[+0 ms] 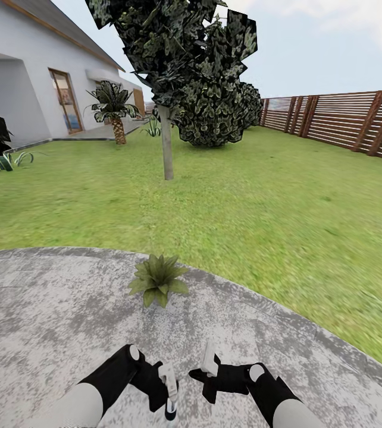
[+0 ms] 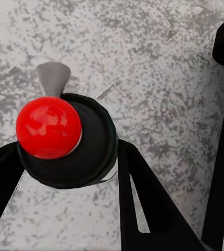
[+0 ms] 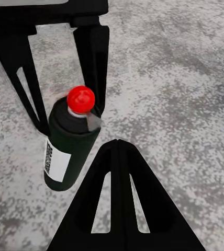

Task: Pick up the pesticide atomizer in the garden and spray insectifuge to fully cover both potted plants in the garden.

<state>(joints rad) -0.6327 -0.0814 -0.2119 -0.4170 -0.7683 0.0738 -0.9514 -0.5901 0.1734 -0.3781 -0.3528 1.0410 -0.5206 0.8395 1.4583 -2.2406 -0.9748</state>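
One potted plant (image 1: 158,279), a low rosette of pointed green leaves, stands on the far rim of the grey gravel patio (image 1: 48,309), straight ahead of my arms. The second potted plant is out of view. My left gripper (image 1: 169,389) is shut on the pesticide atomizer (image 1: 171,410). In the left wrist view the atomizer (image 2: 91,151) sits between the black fingers (image 2: 143,204), its red dot facing the camera. In the right wrist view the atomizer (image 3: 70,149) stands upright, dark with a pale label. My right gripper (image 1: 210,351) is beside it, shut and empty, its fingers (image 3: 120,198) together.
Green lawn (image 1: 244,202) lies beyond the patio. A thin tree trunk (image 1: 166,148) and a big dark bush (image 1: 215,113) stand ahead. The brown slatted fence (image 1: 346,119) runs along the right. The white house (image 1: 24,77), a palm (image 1: 116,113) and agave tufts (image 1: 3,160) are on the left.
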